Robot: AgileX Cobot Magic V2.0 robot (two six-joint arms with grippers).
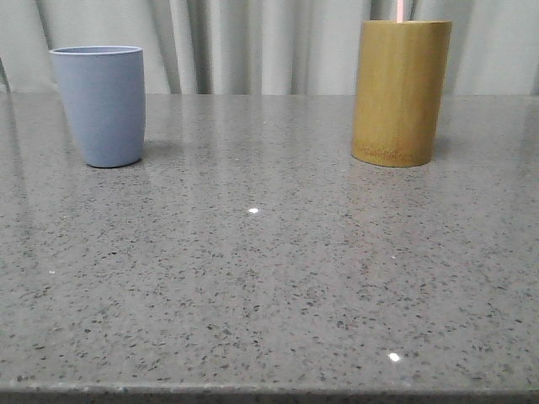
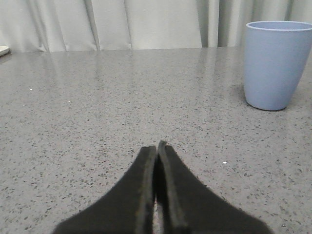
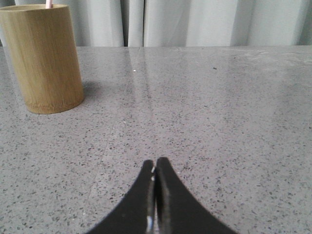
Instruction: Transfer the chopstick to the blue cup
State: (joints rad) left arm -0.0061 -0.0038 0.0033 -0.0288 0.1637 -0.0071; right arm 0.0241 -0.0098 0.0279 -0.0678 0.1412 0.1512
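Upright in the upper right of the front view, a tan bamboo cylinder (image 1: 400, 93) holds the pale pink chopstick (image 1: 402, 10), whose tip pokes above its rim. At upper left stands the blue cup (image 1: 100, 105), well apart, on the speckled grey table (image 1: 269, 286). Low over the table, the left gripper (image 2: 157, 146) and right gripper (image 3: 155, 163) have fingers pressed together, holding nothing.

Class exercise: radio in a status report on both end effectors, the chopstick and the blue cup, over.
Left end effector shut, empty; right end effector shut, empty. Chopstick standing in bamboo holder. Blue cup upright. Table between them bare.
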